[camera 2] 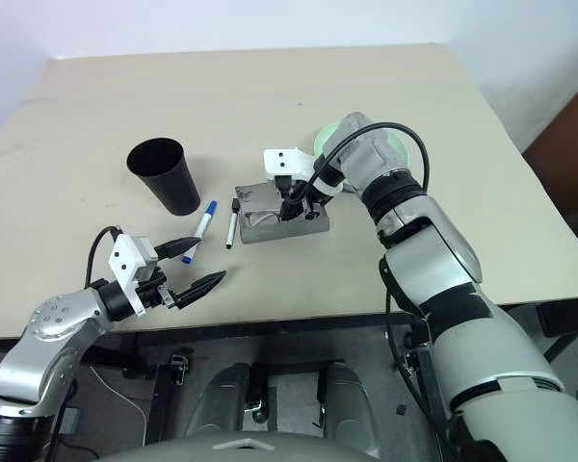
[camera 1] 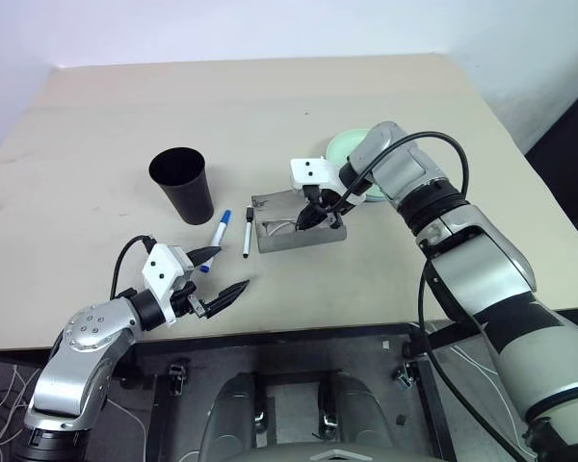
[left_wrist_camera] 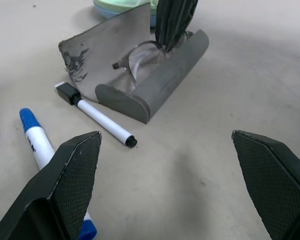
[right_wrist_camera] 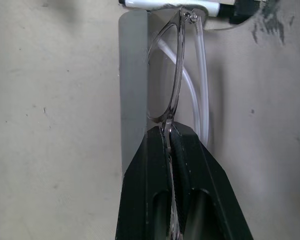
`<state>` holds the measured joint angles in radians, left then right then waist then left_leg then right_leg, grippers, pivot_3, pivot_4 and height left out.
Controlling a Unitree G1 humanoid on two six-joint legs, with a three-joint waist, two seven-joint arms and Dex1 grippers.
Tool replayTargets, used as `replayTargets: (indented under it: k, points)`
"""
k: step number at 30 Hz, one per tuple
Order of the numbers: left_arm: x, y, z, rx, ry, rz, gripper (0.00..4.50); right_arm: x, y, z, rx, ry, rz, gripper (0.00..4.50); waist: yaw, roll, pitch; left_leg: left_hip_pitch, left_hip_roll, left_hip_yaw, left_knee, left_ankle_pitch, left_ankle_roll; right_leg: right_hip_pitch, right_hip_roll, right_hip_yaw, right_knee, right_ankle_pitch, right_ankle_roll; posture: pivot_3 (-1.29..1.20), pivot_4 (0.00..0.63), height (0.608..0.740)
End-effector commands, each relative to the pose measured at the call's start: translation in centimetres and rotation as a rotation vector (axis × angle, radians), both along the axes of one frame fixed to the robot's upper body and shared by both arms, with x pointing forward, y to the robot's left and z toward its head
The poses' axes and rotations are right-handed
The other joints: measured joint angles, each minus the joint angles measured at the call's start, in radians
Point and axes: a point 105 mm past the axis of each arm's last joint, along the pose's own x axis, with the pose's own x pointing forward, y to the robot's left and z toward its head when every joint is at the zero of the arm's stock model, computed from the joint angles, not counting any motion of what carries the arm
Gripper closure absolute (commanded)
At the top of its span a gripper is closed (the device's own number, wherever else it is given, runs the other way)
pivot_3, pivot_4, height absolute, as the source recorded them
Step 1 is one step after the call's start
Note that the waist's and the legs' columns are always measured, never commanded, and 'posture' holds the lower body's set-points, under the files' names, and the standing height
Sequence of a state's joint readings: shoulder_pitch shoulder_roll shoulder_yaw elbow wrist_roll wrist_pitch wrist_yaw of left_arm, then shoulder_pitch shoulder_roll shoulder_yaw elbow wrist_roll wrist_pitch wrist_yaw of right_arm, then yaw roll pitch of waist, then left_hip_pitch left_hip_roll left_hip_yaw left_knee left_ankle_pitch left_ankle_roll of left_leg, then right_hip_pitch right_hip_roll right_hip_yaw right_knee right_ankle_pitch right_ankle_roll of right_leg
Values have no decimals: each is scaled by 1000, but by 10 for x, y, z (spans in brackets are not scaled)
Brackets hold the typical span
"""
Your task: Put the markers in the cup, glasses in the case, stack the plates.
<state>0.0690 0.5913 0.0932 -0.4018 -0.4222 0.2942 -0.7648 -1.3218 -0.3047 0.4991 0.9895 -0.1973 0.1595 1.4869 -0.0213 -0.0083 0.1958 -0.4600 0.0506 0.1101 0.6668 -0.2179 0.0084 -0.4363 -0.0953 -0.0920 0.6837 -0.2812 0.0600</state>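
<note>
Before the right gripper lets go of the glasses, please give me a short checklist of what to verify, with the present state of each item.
1. Right gripper shut on the glasses: ok, the frame is pinched between its fingers.
2. Case open: ok, its lid stands raised behind the tray.
3. Glasses inside the case: ok, they hang within its tray; whether they touch the bottom, cannot tell.
4. Black-capped marker clear of the case: not ok, it lies close beside the case's end.
5. Left gripper out of the way: ok, open and apart from the case.
6. Markers in the cup: not ok, both lie on the table.
</note>
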Motion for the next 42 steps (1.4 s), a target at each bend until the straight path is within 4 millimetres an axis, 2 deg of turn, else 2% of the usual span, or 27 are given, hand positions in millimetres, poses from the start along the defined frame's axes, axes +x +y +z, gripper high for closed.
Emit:
replayTargets:
  k: [1, 15, 16, 22, 29, 42]
  points:
    - [-2, -3, 9, 8, -43, -14, 98, -4, -6, -20, -41, 56, -6, 4474, 0, 0, -1, 1, 0, 0, 0, 0, 0, 1, 0, 0, 0, 0, 0, 0, 150, 701]
    - [0, -7, 9, -2, -49, -20, 98, -7, -6, -26, -55, 110, -27, 4474, 1, -2, -2, 2, 0, -1, 0, 0, 0, 2, -1, -1, 0, 0, -1, 0, 150, 701]
    - [0, -7, 9, -1, -49, -19, 98, -7, -5, -26, -51, 110, -29, 3934, 1, -2, -3, 2, 0, -2, 0, -1, -1, 2, -1, -1, 0, 0, -1, 0, 150, 701]
    - [0, -4, 10, 2, -54, -13, 98, 0, -2, -21, -15, 82, -72, 2256, -2, -2, -2, 1, 0, -2, 0, 0, 0, 2, -1, -1, 0, 0, -1, 0, 150, 701]
    - [0, -2, 12, 1, -59, -16, 98, 5, 0, -6, 32, 64, -90, 2256, -2, -2, -2, 1, 0, -2, 0, -1, -2, 1, -1, -1, 0, 0, -1, 0, 150, 701]
    - [3, -8, 15, -7, -61, -43, 98, 0, 6, 17, 108, 151, -111, 2256, -2, -1, -2, -1, 0, -2, 0, 0, -1, -1, -1, -1, 0, 0, -1, 0, 150, 701]
